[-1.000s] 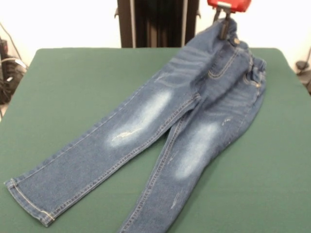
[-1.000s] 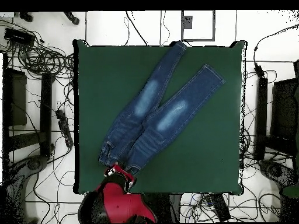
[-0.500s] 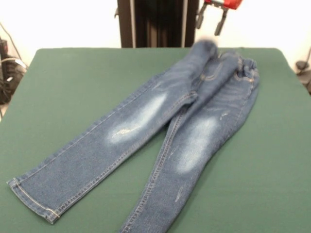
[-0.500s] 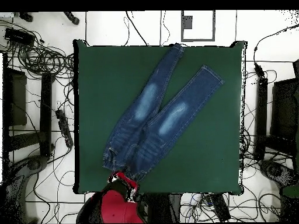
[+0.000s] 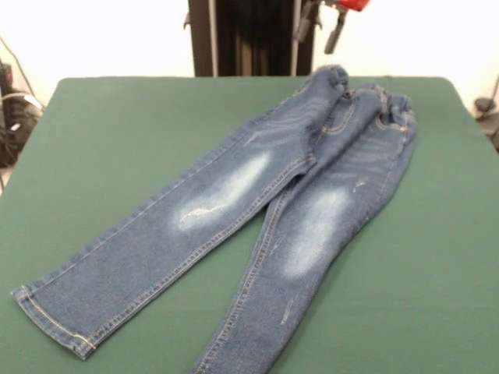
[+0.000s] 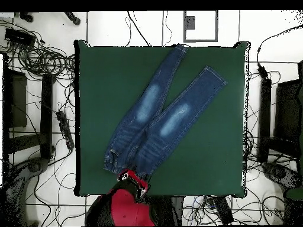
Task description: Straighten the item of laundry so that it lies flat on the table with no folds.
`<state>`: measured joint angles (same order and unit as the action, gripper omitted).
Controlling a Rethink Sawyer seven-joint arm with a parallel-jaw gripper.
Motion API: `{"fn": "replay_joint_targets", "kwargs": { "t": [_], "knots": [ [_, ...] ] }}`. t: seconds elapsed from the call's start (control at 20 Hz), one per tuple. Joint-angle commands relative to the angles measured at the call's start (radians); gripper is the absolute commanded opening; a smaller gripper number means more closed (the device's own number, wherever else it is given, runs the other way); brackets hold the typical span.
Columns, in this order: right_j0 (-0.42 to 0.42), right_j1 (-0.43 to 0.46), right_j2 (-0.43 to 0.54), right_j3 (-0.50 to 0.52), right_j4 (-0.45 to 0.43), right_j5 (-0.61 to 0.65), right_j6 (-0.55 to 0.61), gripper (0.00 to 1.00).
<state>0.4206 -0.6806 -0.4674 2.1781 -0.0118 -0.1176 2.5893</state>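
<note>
While I sweep the front view from left to right, the table [image 5: 93,132] shows bare green felt at nine o'clock, then the jeans [image 5: 234,210] running diagonally from a leg cuff [image 5: 47,319] at about seven o'clock up to the waistband [image 5: 382,109] at about one o'clock. Both legs lie spread and mostly smooth, parted in a narrow V; the faded thigh patches face up. The second leg runs off the bottom edge of that view, though from overhead both cuffs sit on the felt near the twelve o'clock edge of the table. What I judge unfinished is the top of the garment: the waistband looks bunched and doubled over, with a crease running down between the two hips, so the seat is narrower than it should be. At twelve to one o'clock the gripper [image 5: 320,27] hangs above the table edge, clear of the cloth, its dark fingers [image 5: 337,35] spread apart and holding nothing. From overhead I see it [image 6: 132,179] at six o'clock, just beside the waistband end of the jeans [image 6: 160,115]. My reading is that the legs are largely done and the remaining work is opening out the waist and hips so they lie flat. I cannot tell whether any fold hides underneath the fabric.
</note>
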Motion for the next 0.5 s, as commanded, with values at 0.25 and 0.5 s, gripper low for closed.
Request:
{"fn": "replay_joint_targets", "kwargs": {
  "t": [0.25,0.5],
  "knots": [
    [-0.210,0.076,0.224,-0.334,-0.042,0.255,-0.085,1.00],
    [-0.263,0.087,0.299,-0.393,-0.031,0.309,-0.060,1.00]
  ]
}}
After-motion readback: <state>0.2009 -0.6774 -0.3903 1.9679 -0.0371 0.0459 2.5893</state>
